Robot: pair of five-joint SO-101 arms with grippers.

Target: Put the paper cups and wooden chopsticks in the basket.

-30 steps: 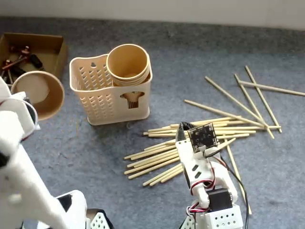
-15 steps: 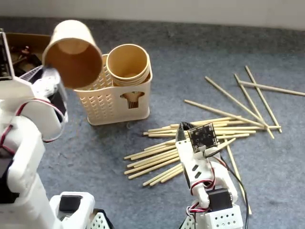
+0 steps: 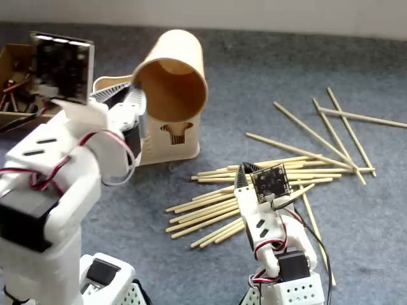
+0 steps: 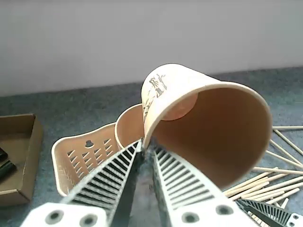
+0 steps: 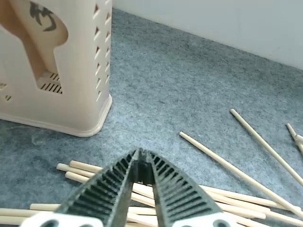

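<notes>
1 paper cup (image 3: 170, 75) is pinched at its rim by the left gripper (image 4: 144, 145), clamped tight. The cup is tipped on its side, mouth toward the arms, over the basket (image 3: 156, 149) top edge. A stack of cups sits inside the basket at 1 end, the rest of the opening free. Right gripper (image 5: 141, 161) is pressed closed, nothing seen in it, low over the chopstick pile (image 3: 210, 213) front-right of the basket. Loose chopsticks (image 3: 331, 130) lie well right of the basket. Bare grey carpet (image 3: 254, 76) lies behind and right of the basket. A cardboard box (image 3: 16, 60) is near the basket's left.
</notes>
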